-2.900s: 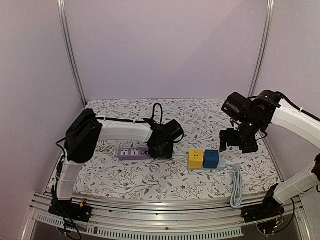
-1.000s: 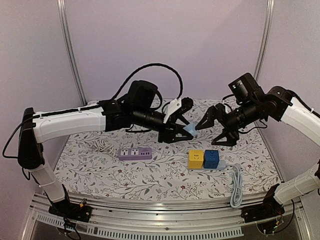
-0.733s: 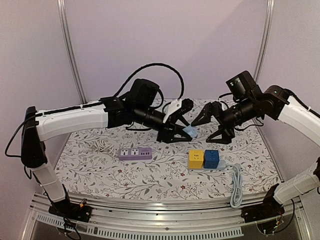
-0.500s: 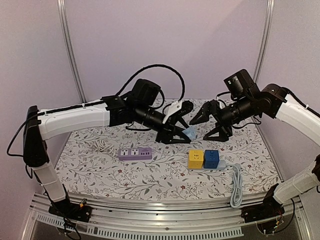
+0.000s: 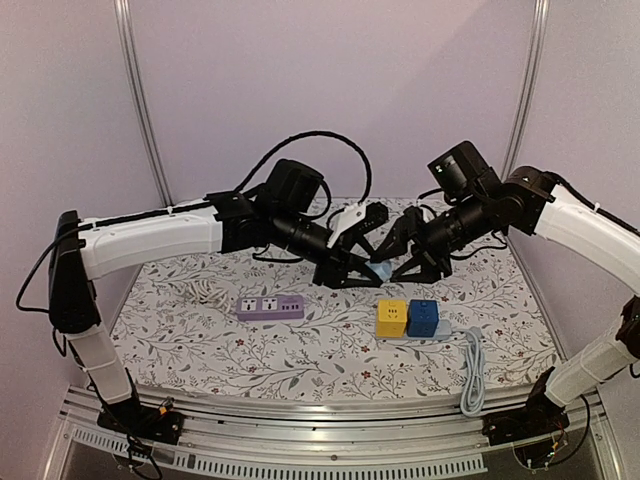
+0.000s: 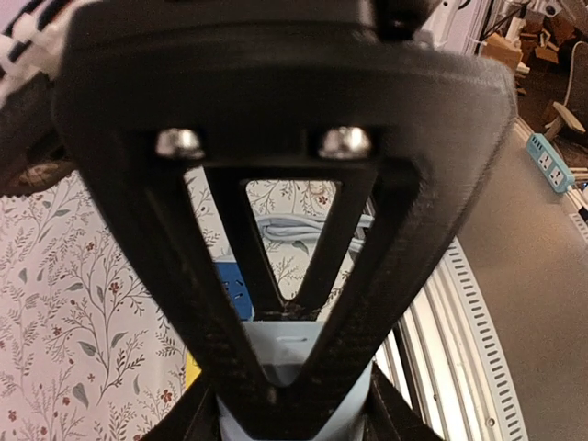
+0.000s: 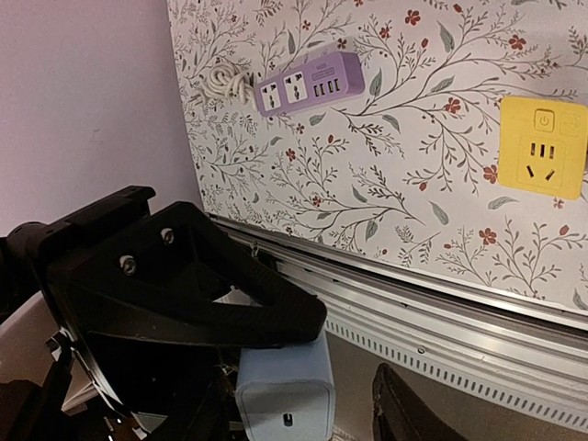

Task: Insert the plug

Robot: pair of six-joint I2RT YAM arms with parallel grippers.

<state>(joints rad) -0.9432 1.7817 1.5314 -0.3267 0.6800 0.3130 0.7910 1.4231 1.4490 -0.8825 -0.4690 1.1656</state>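
A light blue plug [image 5: 380, 268] hangs in mid-air above the middle of the table, and my left gripper [image 5: 366, 262] is shut on it. In the left wrist view the plug [image 6: 294, 363] sits pinched between the black fingers [image 6: 386, 276]. My right gripper [image 5: 390, 262] has come in from the right, with its jaws on either side of the plug. In the right wrist view the plug [image 7: 283, 386] lies between my right gripper's [image 7: 294, 412] fingers. A gap shows between the plug and the right-hand finger [image 7: 400, 413], so this gripper is open.
On the floral cloth lie a purple power strip [image 5: 269, 306] with a coiled white cord [image 5: 200, 291], and a yellow cube socket [image 5: 391, 318] beside a blue cube socket [image 5: 423, 318]. A white cable [image 5: 472, 372] runs from these to the front rail.
My right gripper has moved left to the plug and its jaws have narrowed around it. My left gripper has kept hold of the plug and has lifted it well up and across.
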